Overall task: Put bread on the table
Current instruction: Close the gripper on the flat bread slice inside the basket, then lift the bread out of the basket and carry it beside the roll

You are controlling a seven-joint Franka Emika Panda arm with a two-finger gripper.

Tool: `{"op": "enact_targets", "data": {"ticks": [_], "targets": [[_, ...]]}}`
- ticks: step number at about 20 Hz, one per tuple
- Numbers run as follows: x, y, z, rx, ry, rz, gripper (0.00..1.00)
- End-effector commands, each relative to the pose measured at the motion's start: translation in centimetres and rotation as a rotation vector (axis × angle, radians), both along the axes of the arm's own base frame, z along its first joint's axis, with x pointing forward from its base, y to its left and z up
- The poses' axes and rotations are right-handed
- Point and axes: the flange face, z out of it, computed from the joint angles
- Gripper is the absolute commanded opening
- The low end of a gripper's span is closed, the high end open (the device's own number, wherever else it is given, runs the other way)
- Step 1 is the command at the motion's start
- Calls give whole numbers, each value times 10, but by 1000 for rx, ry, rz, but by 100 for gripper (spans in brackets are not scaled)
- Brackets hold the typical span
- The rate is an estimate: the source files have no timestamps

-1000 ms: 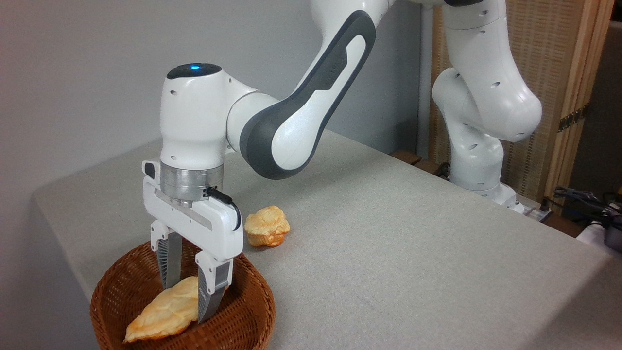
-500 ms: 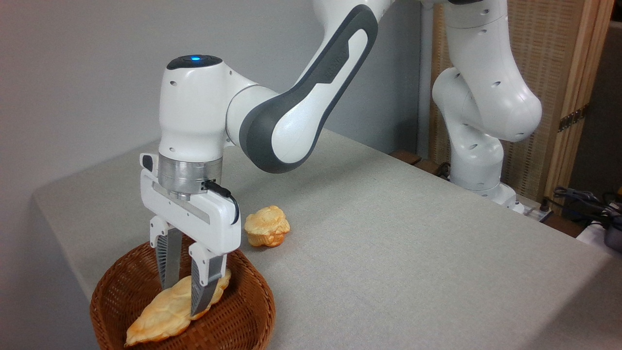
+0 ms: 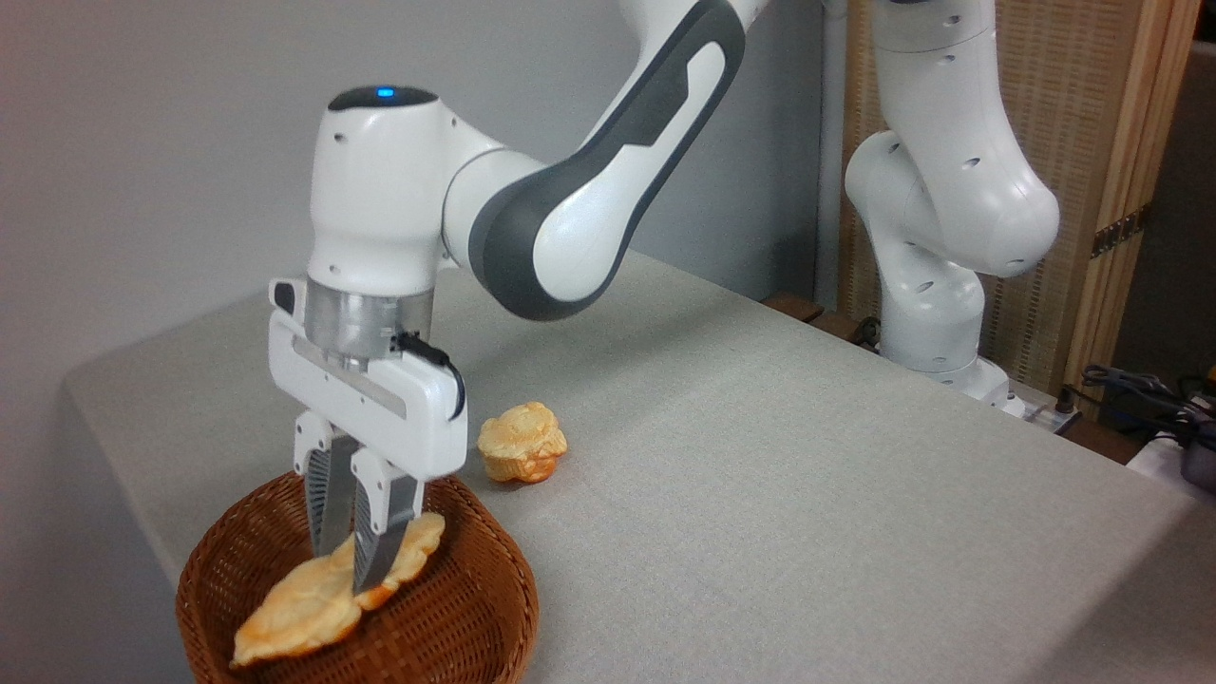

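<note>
Fingers of the gripper (image 3: 353,560) are pinched on the bread (image 3: 323,594), clamping it across its width at about mid-length. We see its long axis slanting from a raised upper-right end down to a lower-left tip that seems to touch the basket (image 3: 475,608) floor, though the wicker wall partly hides this. The pastry is thus inside the basket, hanging tilted from the jaws. Bare table (image 3: 760,494) lies to the right, beyond the rim. We judge that the low tip must clear that rim first. A small bun (image 3: 521,443) sits just past the basket, so we would aim beside it.
</note>
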Motion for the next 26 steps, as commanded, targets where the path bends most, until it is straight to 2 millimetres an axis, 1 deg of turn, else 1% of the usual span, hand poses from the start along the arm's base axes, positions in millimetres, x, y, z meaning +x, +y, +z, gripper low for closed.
{"op": "enact_targets", "data": {"ticks": [1,3,5,9,13,18,20,22,26], "targets": [[-13,6,42,6,-31,-8,40],[-19,7,56,2,-35,-8,40],[-26,8,63,3,-1,-7,41],[-45,11,69,11,106,-10,43],[-68,15,73,39,241,-89,44],[-103,20,59,40,371,-133,45],[-112,21,52,39,399,-135,46],[-122,22,41,38,426,-141,48],[-135,23,17,40,480,-159,48]]}}
